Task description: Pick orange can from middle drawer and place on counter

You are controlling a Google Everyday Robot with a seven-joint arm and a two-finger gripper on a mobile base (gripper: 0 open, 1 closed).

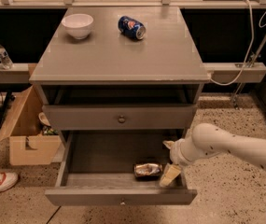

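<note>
Your white arm [235,146] extends low & nearly level, wrist dipped; gripper [169,160] sits low, ctr-right of view, fingers spread apart.

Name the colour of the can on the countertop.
Blue soda can, camera view; cream gripper low inside open grey drawer.

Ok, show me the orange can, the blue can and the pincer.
orange can [147,170]: camera view, middle of its side.
blue can [131,27]: camera view, middle of its side.
pincer [168,161]: camera view, midway between fingertips, close beside the orange can.
</note>
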